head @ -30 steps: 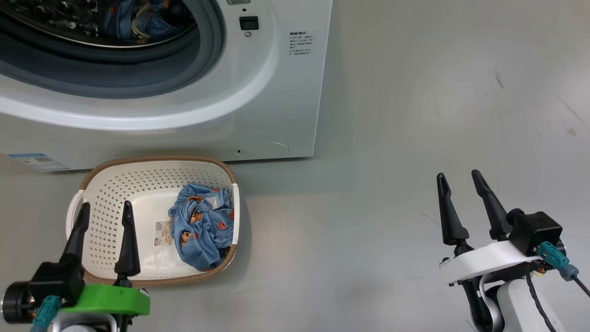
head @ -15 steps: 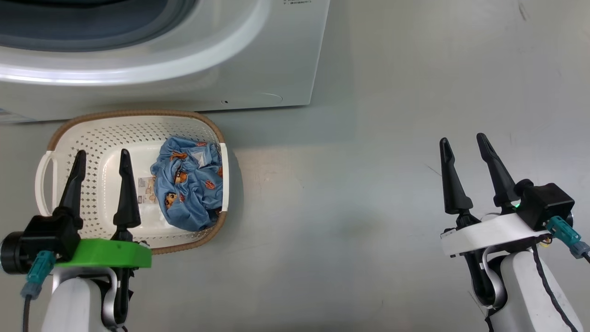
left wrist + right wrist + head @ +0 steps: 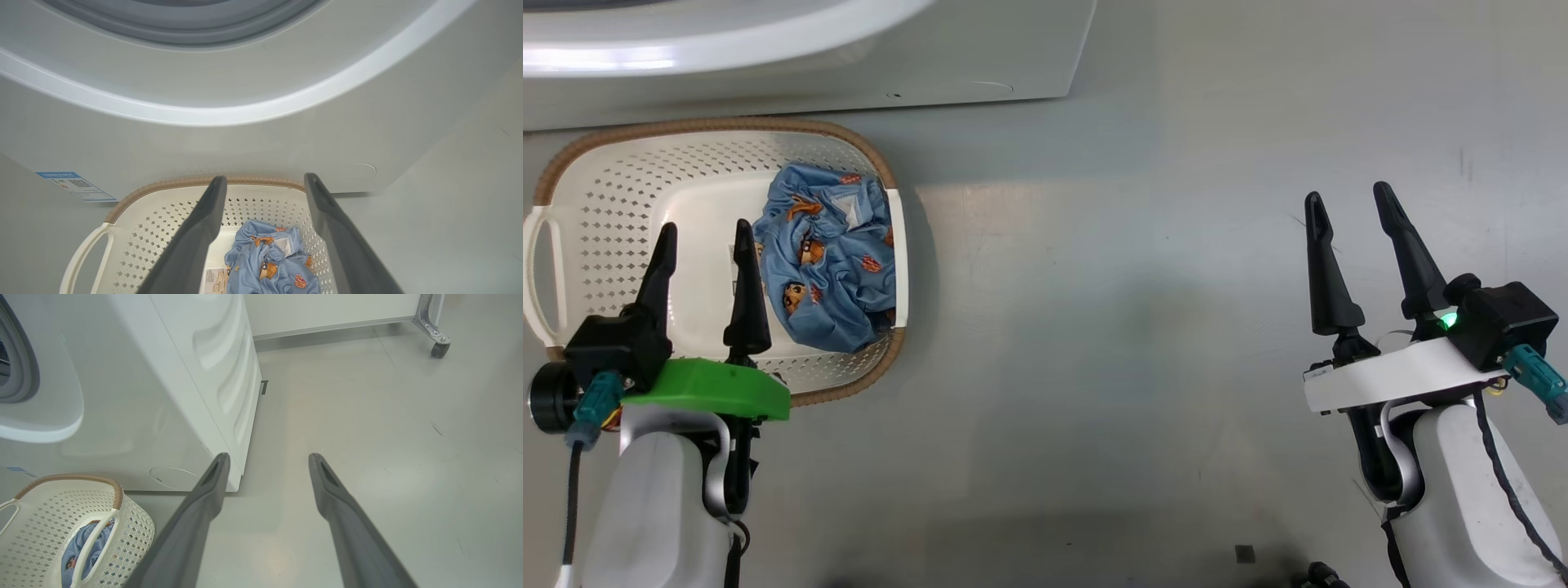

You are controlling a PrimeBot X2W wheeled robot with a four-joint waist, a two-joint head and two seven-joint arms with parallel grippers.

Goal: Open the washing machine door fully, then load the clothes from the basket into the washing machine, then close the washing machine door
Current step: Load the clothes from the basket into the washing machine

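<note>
We find the left gripper [image 3: 705, 227] with its two dark fingers spread wide and nothing between them, hovering over the basket [image 3: 727, 125]. The right gripper [image 3: 1347, 193] stands just as wide and just as empty, well off to the right above the bare grey floor [image 3: 1094, 343]. From the head we look straight down into the basket, which sits on the floor just before the lower front edge of the washing machine [image 3: 980, 57]. There we see the clothes [image 3: 825, 265], one crumpled blue bundle printed with orange and brown faces, lying against the basket's right wall, just beside the left gripper's nearer finger. The left wrist view adds more of the machine: its broad white front ring [image 3: 245, 118], the grey gasket [image 3: 184, 24] above that, and a blue QR sticker [image 3: 75, 185] low on the front, left of the basket's brown rim. It also gives us a paper label [image 3: 213, 279] on the basket's bottom beside the bundle, which shows between the two fingers there. The right wrist view adds the machine's ribbed side panel [image 3: 229, 375], a round cover [image 3: 173, 477] at its lower front corner, the basket's white handle [image 3: 92, 539] with blue cloth behind it, and, far across the floor, a metal leg on a caster [image 3: 439, 349].
</note>
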